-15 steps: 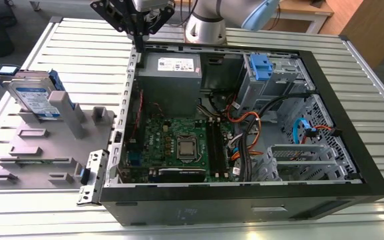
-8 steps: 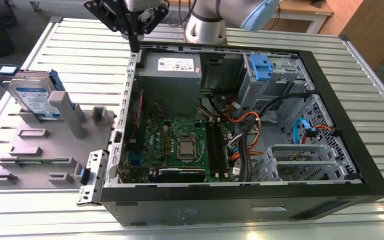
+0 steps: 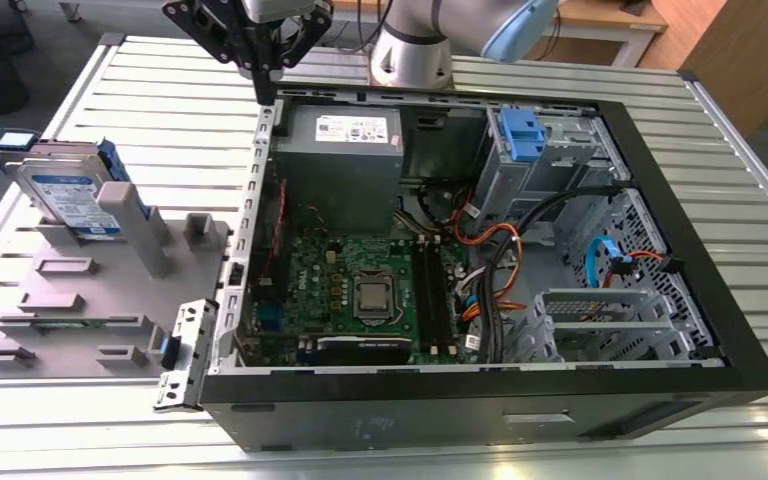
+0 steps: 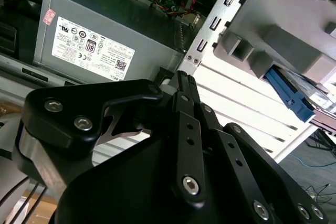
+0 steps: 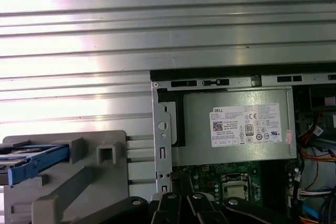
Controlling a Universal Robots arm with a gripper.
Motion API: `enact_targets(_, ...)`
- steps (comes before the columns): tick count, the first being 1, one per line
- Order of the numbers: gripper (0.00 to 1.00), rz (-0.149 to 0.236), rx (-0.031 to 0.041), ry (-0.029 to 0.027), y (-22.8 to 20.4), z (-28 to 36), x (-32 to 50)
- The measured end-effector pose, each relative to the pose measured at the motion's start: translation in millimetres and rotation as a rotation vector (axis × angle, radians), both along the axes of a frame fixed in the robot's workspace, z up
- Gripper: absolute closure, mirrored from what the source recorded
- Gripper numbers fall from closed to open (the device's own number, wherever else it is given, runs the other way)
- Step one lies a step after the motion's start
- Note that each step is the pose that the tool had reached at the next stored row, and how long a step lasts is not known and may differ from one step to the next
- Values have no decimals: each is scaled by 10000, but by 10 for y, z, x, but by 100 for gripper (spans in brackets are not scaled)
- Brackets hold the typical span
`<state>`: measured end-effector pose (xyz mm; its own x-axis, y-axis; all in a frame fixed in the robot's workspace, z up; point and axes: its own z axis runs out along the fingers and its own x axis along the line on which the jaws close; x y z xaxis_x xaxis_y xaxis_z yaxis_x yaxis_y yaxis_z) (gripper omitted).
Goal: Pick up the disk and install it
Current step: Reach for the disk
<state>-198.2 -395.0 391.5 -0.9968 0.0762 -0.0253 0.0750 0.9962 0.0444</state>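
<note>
**Gripper closed and empty over the case corner, disk on its grey stand**

From where I stand, the arm (image 3: 418, 40) reaches in from the far side of the slatted metal table (image 3: 704, 150). Its black gripper (image 3: 267, 92) hangs point-down above the far corner of the open computer case (image 3: 678, 250), on the exterior view's left. The 2 fingers (image 4: 181, 95) are pressed together at the tips, with nothing between them. They touch nothing below.

Just under the gripper, inside the case, sits the grey power supply (image 3: 344, 150) with its white sticker, which is in both wrist views too. Next to it the green motherboard (image 3: 357, 280) lies flat on the case floor. A blue plastic bay piece (image 3: 520, 135) stands at the far wall, toward the exterior view's right. Orange and blue cables run between it and the board.

The disk (image 3: 64, 190) is outside the case, well apart from the gripper. It sits at the far end of a grey plastic fixture plate (image 3: 37, 300) that lies on the table just beside the case, on the exterior view's left. The disk is propped on edge and tilted, with its blue-and-white label facing up and outward, and 1 blue side rail (image 5: 37, 161) is in plain sight. A tall grey post (image 3: 131, 225) rises from the plate right next to it. Whether the disk leans on the post I cannot tell.
</note>
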Motion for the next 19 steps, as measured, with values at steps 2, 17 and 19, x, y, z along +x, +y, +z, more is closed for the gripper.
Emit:
enact_targets(2, 89, -1, 0, 0, 0, 0, -1)
enact_targets(17, 89, -1, 0, 0, 0, -5, -209)
enact_targets(19, 89, -1, 0, -1, 0, -7, -250)
